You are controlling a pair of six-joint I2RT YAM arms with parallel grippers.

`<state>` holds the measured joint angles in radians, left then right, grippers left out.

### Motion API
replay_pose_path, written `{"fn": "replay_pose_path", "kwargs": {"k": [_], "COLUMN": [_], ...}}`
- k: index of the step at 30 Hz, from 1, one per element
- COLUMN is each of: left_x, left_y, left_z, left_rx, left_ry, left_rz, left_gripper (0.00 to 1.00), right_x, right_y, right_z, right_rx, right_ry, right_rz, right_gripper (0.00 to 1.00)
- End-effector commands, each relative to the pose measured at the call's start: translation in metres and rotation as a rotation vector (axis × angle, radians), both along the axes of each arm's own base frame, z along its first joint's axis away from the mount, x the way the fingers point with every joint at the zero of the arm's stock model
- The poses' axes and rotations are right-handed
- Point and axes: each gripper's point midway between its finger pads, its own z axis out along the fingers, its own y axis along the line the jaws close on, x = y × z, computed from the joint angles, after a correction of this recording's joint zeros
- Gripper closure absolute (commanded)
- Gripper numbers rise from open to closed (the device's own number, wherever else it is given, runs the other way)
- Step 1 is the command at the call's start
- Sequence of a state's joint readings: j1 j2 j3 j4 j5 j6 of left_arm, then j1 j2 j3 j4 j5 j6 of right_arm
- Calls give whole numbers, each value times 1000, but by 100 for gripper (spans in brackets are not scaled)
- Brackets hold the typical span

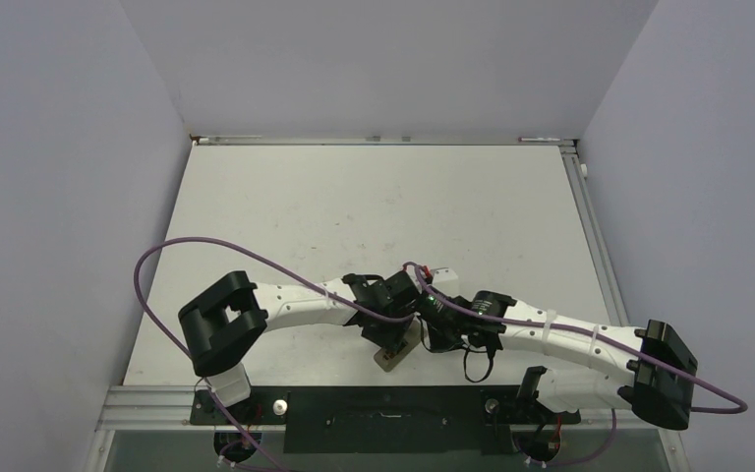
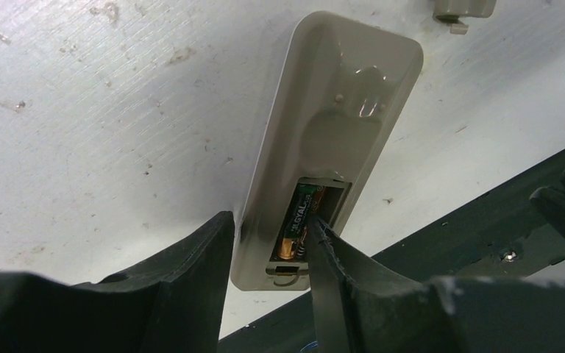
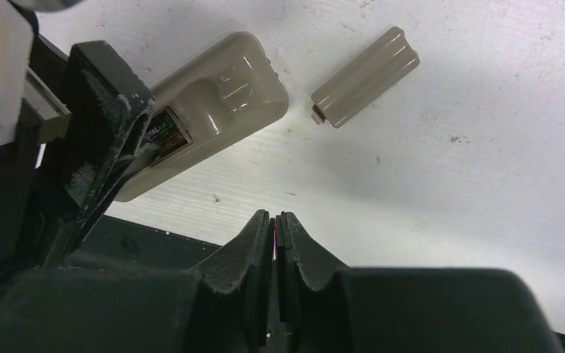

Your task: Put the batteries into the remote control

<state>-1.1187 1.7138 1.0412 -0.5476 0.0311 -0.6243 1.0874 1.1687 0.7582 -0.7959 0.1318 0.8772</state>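
**Seating the cells.** The remote control [image 2: 338, 110] lay back-up at the table's [image 2: 81, 147] near edge, with one black-and-green battery [image 2: 298, 220] in its open recess. The left gripper [image 2: 268, 220] straddled that end, jaws partly apart, one fingertip [image 2: 320, 243] inside. The right gripper [image 3: 274, 220] was closed and empty. The next move probably called for pressing the battery flat without levering the remote.

The left jaws partly hide the remote control's [image 2: 338, 103] recess [image 2: 336, 197]; the cover [image 2: 463, 9] is cropped.
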Motion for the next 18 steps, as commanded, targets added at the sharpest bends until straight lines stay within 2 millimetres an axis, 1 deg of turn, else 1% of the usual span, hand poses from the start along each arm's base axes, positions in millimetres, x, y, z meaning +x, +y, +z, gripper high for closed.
{"fn": "replay_pose_path", "kwargs": {"k": [1,4,7,11,13,18], "left_x": [4,4,4,3,3,3], "left_y": [-21,-22,-22,-22,-22,-21], "left_z": [5,2,1,-1,-2,-3], "left_rx": [-40,-36,-34,-30,-29,-28], "left_ry": [-25,-24,-20,-16,-15,-15], "left_rz": [-41,-41,-43,-43,-42,-39], "left_gripper": [64,69,77,91,100,100], "right_x": [5,5,5,4,4,4], "right_y": [8,7,7,6,6,7], "right_z": [8,7,7,7,6,6], "right_rx": [43,46,51,49,48,51], "right_ry": [-43,-42,-43,-43,-43,-43], "right_rz": [19,16,13,12,14,14], "right_gripper": [91,91,91,91,91,92]}}
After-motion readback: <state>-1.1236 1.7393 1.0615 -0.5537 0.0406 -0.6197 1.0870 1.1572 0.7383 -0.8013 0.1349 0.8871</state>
